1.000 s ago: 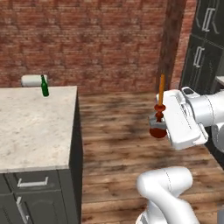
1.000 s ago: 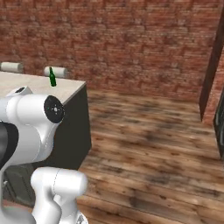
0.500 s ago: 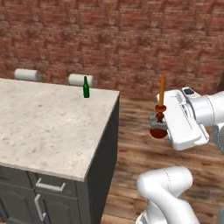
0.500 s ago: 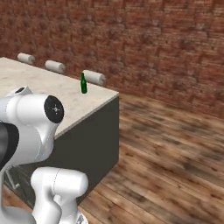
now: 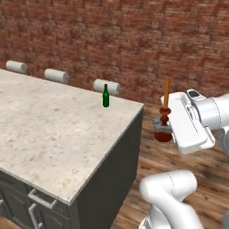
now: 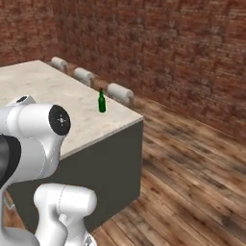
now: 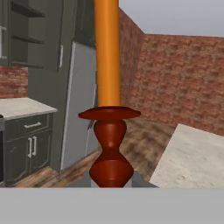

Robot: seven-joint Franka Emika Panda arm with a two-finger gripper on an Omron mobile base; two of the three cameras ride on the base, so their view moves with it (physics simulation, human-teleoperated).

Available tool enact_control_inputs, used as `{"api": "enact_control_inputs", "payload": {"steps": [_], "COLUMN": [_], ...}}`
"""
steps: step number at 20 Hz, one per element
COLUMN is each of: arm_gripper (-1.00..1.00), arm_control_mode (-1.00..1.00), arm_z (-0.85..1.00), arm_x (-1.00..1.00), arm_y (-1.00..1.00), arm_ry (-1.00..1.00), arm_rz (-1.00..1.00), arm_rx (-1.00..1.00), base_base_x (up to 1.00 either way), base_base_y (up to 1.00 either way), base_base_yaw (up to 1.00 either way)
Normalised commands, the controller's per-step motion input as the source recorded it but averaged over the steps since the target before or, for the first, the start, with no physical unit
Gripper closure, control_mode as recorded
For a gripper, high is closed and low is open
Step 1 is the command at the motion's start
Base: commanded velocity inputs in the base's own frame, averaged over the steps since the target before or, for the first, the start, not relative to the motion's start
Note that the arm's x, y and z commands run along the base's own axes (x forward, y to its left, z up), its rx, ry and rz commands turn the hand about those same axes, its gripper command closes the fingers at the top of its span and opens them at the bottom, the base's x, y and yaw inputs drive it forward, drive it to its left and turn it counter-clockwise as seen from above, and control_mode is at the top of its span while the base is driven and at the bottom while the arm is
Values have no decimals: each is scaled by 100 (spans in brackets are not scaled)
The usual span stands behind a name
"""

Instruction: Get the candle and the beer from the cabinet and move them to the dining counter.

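Left base view, going left to right: the dining counter [image 5: 53, 129] takes up the left side, with the beer [image 5: 106, 96] standing upright near its far right corner. Off its right edge, the gripper [image 5: 162, 129] is clamped tight on the candle [image 5: 166, 96], held upright over the wood floor [image 5: 152, 156].

kitchen: stone-topped island [image 5: 53, 129], refrigerator [image 7: 81, 100], brick walls [image 5: 134, 40]
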Motion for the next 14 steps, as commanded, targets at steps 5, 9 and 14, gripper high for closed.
{"api": "enact_control_inputs", "payload": {"steps": [5, 9, 14], "arm_gripper": [100, 100, 100], "arm_control_mode": [100, 100, 100], "arm_z": [0, 0, 0], "arm_x": [0, 0, 0], "arm_y": [0, 0, 0], "arm_ry": [0, 0, 0], "arm_rz": [0, 0, 0], "arm_rx": [0, 0, 0], "base_base_x": [40, 35, 26], "base_base_y": [-74, -78, -85], "base_base_yaw": [42, 41, 39]}}
